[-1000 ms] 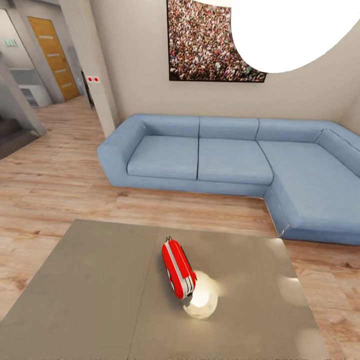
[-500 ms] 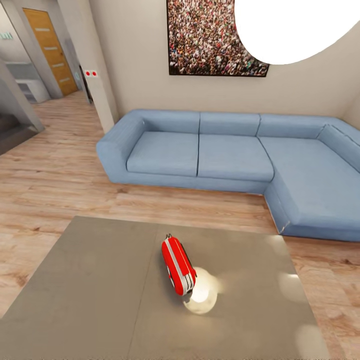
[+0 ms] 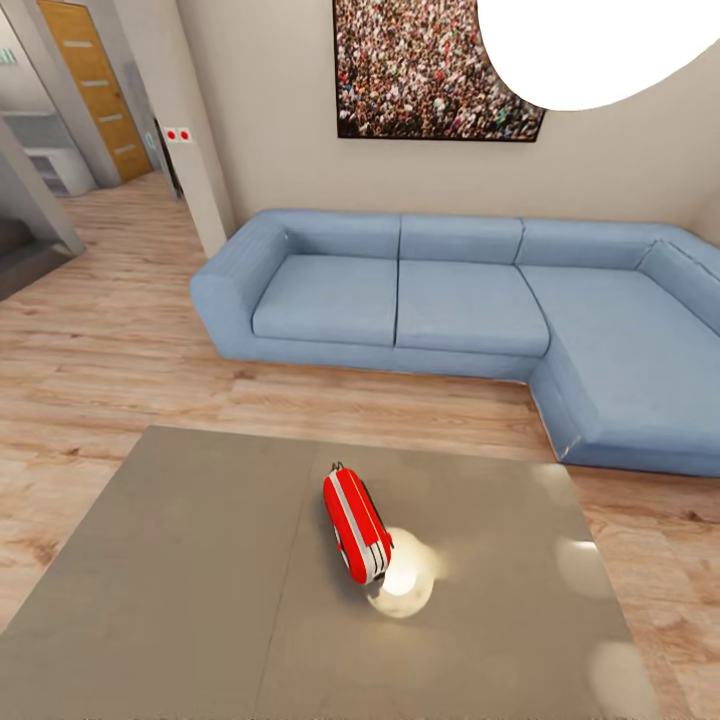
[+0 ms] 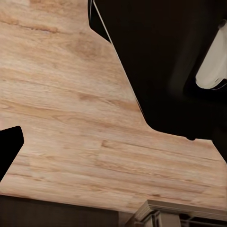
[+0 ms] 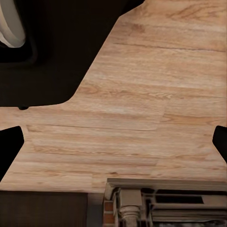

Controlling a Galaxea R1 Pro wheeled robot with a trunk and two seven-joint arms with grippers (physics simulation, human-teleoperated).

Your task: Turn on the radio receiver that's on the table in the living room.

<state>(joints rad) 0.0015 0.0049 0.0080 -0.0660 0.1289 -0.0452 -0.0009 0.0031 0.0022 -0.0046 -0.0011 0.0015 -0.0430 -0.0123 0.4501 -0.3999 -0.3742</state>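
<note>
The radio receiver (image 3: 356,524) lies near the middle of the grey worktop (image 3: 180,580), before the blue sofa (image 3: 400,305). Both arms seem held low over the wood floor (image 4: 71,118), probably for driving. Whether either gripper is spread or pressed together, I cannot tell.

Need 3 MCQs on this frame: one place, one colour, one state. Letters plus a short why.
1. Where is the radio receiver?
A. on the sofa
B. on the table, near the seam
C. on the floor

2. What colour is the sofa?
A. blue
B. green
C. brown

3. How does the radio receiver sit?
A. held by a gripper
B. hanging from the lamp
C. resting free on the table, with nothing touching it

Answers:
1 B: in the head view it rests on the grey top, just beside the seam.
2 A: its cushions and arms are light blue.
3 C: it sits alone on the top with bare surface all around it.
</note>
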